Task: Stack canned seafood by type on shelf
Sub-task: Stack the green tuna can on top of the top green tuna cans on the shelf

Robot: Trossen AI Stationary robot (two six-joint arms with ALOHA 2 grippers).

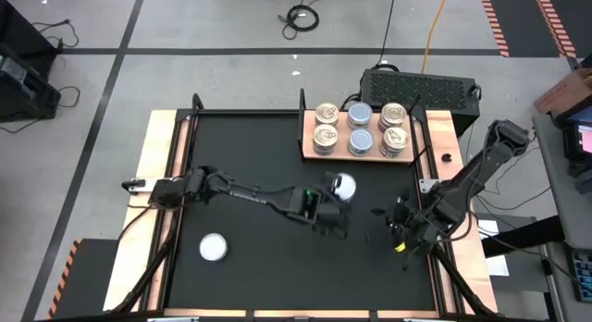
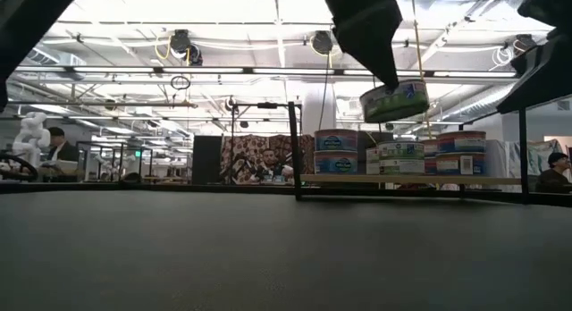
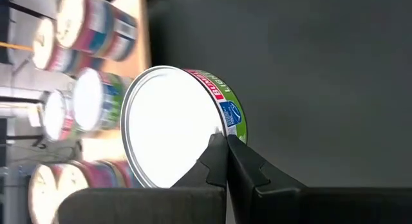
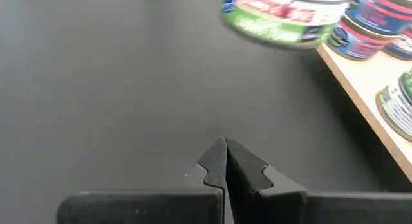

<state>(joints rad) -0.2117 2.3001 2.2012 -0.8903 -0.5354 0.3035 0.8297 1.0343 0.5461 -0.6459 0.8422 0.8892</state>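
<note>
One tin (image 1: 343, 185) lifted clear of the table (image 1: 259, 155), clamped by its rim in the left pincer (image 1: 331, 204) and tilted, lid facing up. From that pincer, shelf (image 1: 435, 137) at about one o'clock in the high view, near but not touching; six piles already on it, silvery-blue lids in the middle column (image 1: 359, 128), cream-gold on either side. Green-labelled, plain-lidded, so probably bound for the middle column. Second loose tin (image 1: 214, 248) at about eight o'clock, well apart. Right pincer (image 1: 400, 231) clenched on nothing, waiting near the table's right edge, farther from the shelf and idle.
</note>
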